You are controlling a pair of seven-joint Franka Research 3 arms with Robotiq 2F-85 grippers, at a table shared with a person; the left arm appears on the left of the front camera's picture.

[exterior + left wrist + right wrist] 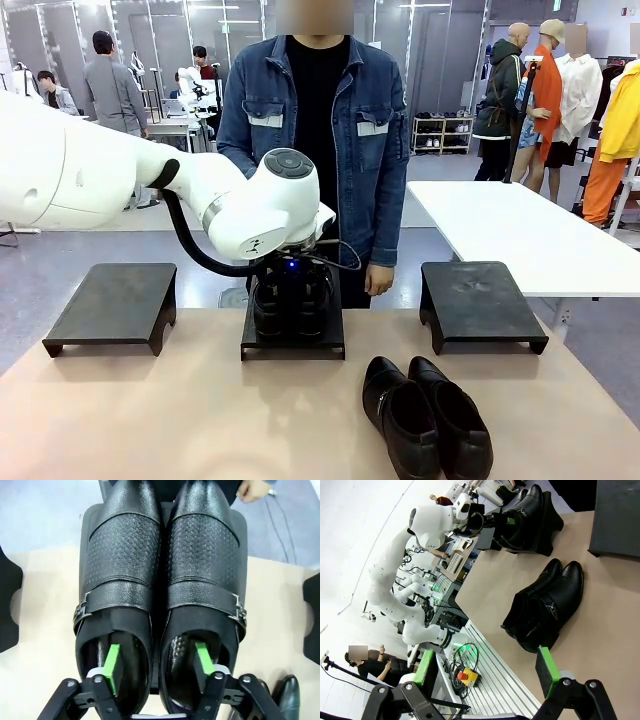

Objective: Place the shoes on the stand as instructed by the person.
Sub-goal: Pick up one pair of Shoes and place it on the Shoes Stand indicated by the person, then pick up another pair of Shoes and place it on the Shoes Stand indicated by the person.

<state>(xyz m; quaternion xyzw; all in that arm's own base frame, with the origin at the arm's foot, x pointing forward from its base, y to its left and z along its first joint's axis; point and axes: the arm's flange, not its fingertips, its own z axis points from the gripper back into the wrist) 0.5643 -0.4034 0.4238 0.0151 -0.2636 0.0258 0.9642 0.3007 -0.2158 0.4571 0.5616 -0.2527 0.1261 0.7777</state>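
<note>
Black buckled shoes (125,565) enclose fingers (112,666) of left hand (157,666).

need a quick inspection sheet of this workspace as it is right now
surface: tan table with three black stands along its far side; left stand and right stand bare
job's things: buckle pair side by side on the middle stand; other pair on the table, near right
clutter: nothing seen
grippers: left gripper open, one finger inside each buckle shoe's opening; right gripper open, holding nothing
cables: black cable looping at the left wrist
surroundings: person standing behind the middle stand; white table beyond
</note>
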